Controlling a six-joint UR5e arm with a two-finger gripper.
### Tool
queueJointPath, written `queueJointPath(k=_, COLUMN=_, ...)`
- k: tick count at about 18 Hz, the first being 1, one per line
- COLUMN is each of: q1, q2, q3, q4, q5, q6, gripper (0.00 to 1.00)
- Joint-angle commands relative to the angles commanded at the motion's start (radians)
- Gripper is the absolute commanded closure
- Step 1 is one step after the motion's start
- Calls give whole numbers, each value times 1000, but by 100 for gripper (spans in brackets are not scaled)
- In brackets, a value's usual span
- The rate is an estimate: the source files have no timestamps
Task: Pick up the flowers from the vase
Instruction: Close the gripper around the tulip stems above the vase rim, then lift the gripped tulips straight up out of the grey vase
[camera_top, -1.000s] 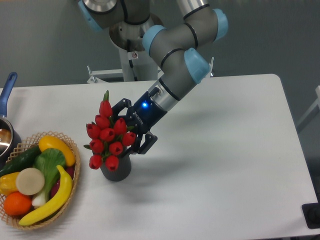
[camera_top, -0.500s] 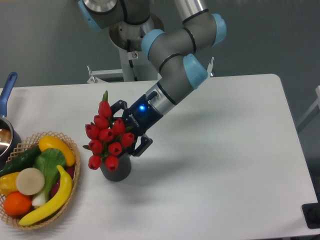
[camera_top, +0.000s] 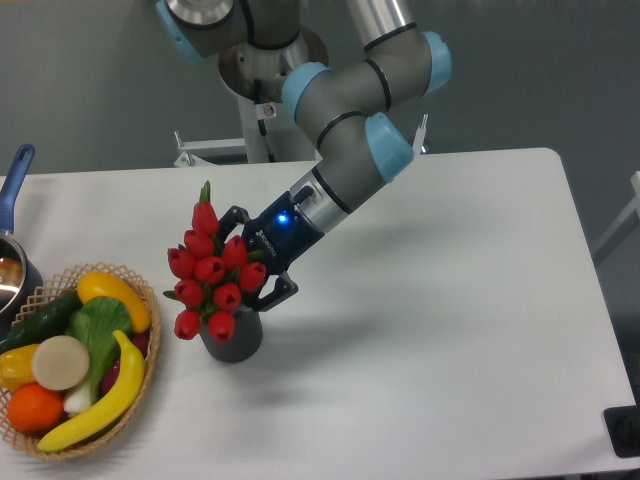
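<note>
Tool (camera_top: 243, 263) angled in from upper right, spread around flowers (camera_top: 208, 270) — grip unconfirmed; stems run down-right into vase (camera_top: 232, 338).

The table's (camera_top: 450, 330) right half and front edge right of the vase (camera_top: 232, 340) are unobstructed. Passage along the left edge is blocked by a wicker basket (camera_top: 140, 290) of toy fruit and a blue-handled pot (camera_top: 12, 255) behind it.
</note>
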Motion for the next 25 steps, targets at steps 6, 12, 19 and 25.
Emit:
queueJointPath(k=6, q1=8, q2=3, q3=-5, q4=2, q5=-23, q6=0, gripper=55)
queueJointPath(k=12, q1=11, q2=11, q3=-5, q4=3, q5=-70, q6=-44, gripper=61)
queueJointPath(k=19, q1=12, q2=49, q3=3, q4=3, q5=-84, q6=-83, gripper=60)
queueJointPath(k=25, q1=34, q2=112, q3=12, q4=2, q5=-84, q6=-144, gripper=59)
